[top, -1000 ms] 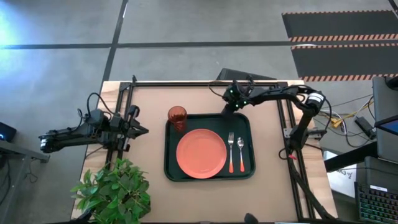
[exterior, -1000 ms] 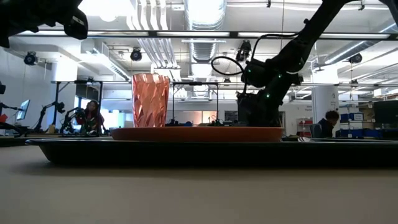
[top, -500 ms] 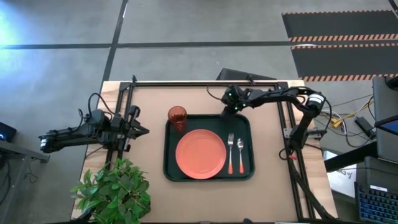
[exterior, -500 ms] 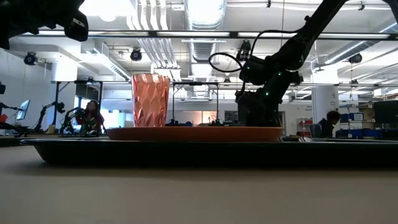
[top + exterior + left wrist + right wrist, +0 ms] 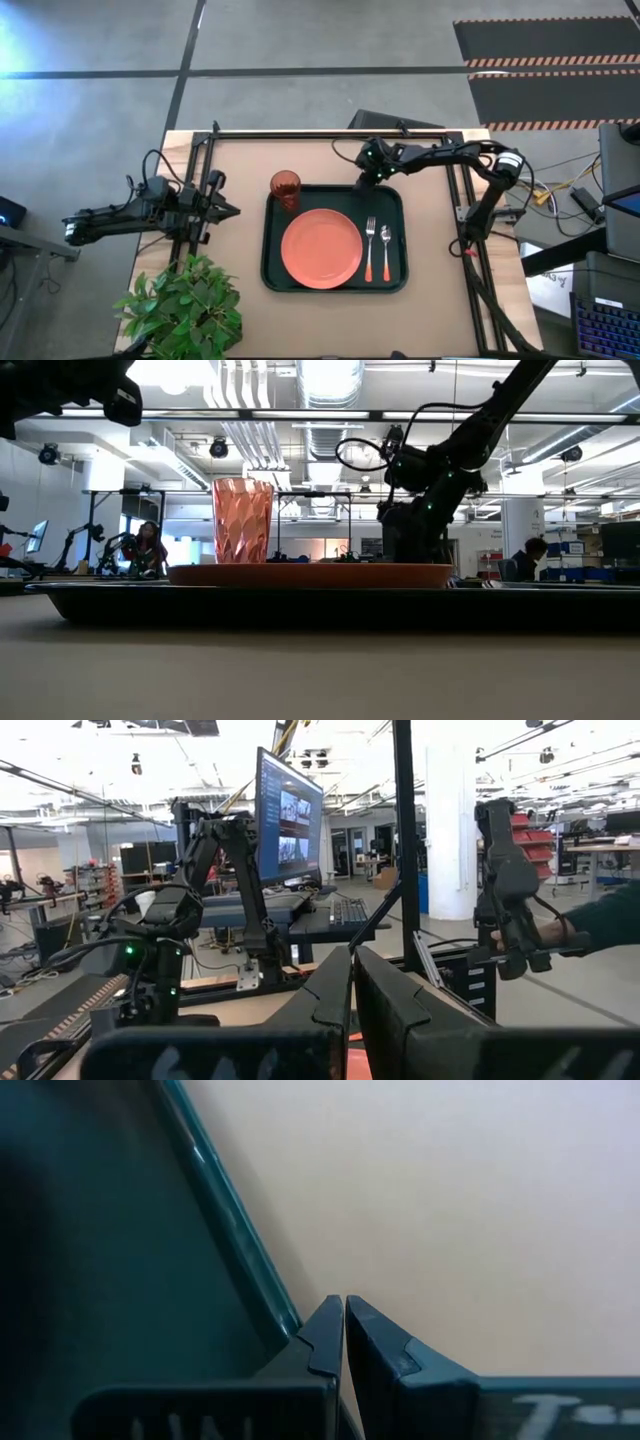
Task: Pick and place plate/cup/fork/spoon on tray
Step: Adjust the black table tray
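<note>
The dark green tray (image 5: 266,272) lies mid-table, also in the low view (image 5: 300,606). On it rest the salmon-orange plate (image 5: 320,249), the fork (image 5: 370,246) and the spoon (image 5: 386,247) side by side on the plate's right, and the red-brown cup (image 5: 285,187) upright at its far left corner. My right gripper (image 5: 371,179) is shut, low at the tray's far rim. My left gripper (image 5: 233,210) is shut and empty at the table's left edge, apart from the tray. My right gripper's shut fingers (image 5: 325,1330) point down at the tray's far rim (image 5: 262,1285), right of its middle. One finger's outer side meets the rim from the table side. The finger hides the exact place of contact. The tray lies flat on the table.
A potted green plant (image 5: 185,305) stands at the table's near left corner. Black frame rails run along the left, far and right edges (image 5: 330,133). Bare tabletop lies near of the tray. A person's hand (image 5: 560,930) shows in the room beyond.
My right gripper has gone a little toward the table's near edge, staying shut and low. The tray, with plate, cup, fork and spoon on it, has slid a little toward the table's left edge.
</note>
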Available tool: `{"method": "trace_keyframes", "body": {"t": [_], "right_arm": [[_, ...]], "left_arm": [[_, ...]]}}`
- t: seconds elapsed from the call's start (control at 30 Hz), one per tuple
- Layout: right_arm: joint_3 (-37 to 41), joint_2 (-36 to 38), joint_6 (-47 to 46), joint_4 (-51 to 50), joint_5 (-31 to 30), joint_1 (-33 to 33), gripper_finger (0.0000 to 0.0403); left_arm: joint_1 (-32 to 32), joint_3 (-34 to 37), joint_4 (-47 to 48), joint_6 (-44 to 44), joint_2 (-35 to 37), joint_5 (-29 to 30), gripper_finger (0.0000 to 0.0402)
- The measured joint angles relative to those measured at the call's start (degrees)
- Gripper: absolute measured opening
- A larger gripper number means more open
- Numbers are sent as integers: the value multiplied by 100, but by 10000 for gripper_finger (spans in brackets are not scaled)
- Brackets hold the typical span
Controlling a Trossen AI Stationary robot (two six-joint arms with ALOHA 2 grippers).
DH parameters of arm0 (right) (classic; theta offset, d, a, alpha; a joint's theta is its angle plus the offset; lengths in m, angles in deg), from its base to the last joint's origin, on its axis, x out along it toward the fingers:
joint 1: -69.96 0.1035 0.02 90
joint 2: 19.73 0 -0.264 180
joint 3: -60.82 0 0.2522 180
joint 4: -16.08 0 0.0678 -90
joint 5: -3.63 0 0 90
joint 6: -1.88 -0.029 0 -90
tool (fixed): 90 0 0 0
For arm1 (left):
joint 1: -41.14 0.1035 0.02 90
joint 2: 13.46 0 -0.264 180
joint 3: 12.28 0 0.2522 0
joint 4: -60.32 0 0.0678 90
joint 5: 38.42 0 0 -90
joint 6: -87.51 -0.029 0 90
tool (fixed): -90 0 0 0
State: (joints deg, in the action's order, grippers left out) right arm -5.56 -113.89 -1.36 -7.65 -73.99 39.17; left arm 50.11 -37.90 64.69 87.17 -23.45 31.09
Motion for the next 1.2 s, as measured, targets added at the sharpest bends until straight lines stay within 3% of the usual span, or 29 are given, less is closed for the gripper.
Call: {"method": "trace_keyframes", "body": {"t": [0.9,1.2], "right_arm": [[-26,926,239,622,-42,-98,9],[-35,1352,223,576,-40,-97,9]], "left_arm": [[0,23,-7,11,-61,-31,0],[4,119,10,10,-602,221,0]]}}
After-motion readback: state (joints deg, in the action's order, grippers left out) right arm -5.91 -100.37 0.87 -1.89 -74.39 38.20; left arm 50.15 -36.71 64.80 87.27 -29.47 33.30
